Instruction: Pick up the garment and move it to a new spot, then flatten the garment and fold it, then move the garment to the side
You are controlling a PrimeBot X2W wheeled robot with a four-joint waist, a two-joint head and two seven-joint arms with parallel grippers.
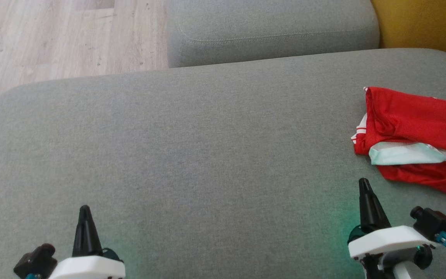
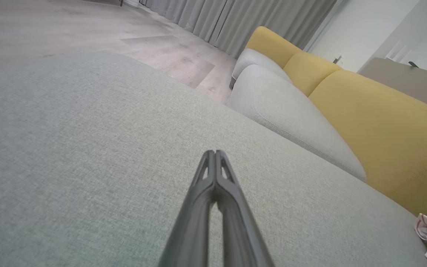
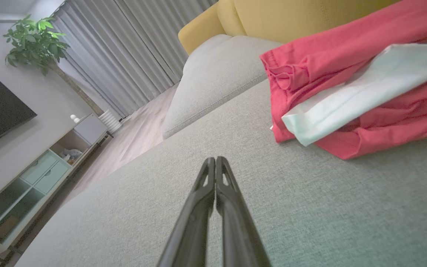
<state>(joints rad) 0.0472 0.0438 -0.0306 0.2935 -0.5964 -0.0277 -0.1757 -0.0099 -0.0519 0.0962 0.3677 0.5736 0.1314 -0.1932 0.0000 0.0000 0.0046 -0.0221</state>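
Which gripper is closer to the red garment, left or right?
Right. The right gripper, jaws shut, sits just short of the red garment, not touching it. The left gripper is far off across the grey cushion.

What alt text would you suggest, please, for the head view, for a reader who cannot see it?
A crumpled red garment with a pale lining lies on a grey cushion at the picture's right edge. The left claw and right claw, both shut, sit low, apart from it.
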